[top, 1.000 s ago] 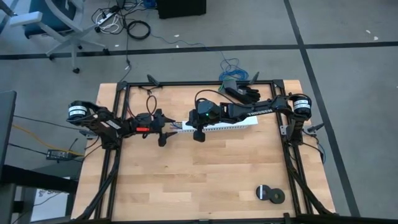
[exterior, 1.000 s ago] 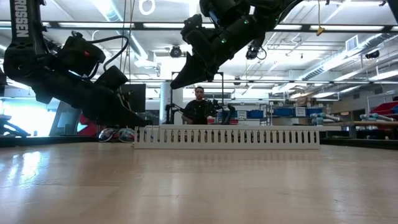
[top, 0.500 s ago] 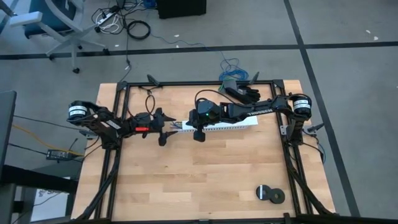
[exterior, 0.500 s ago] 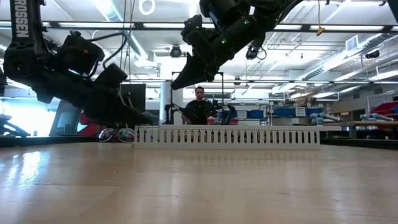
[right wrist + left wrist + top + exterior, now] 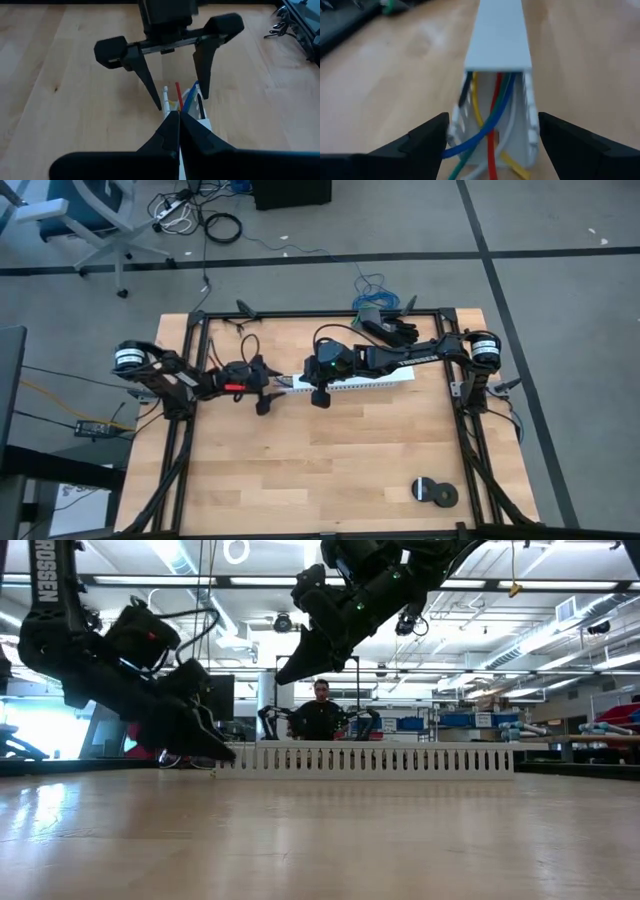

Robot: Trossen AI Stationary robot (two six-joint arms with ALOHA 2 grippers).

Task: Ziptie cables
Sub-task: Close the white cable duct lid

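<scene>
While spread, left tool (image 5: pixel 490 137) astride channel (image 5: pixel 499 35)

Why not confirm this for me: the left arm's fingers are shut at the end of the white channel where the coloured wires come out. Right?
Not quite. The left gripper is open: in the left wrist view its fingers stand on either side of the white channel end, where the coloured wires come out.

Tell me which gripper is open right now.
The left gripper: its fingers straddle the white channel's wire-filled end. The right gripper, above the channel, is shut.
</scene>
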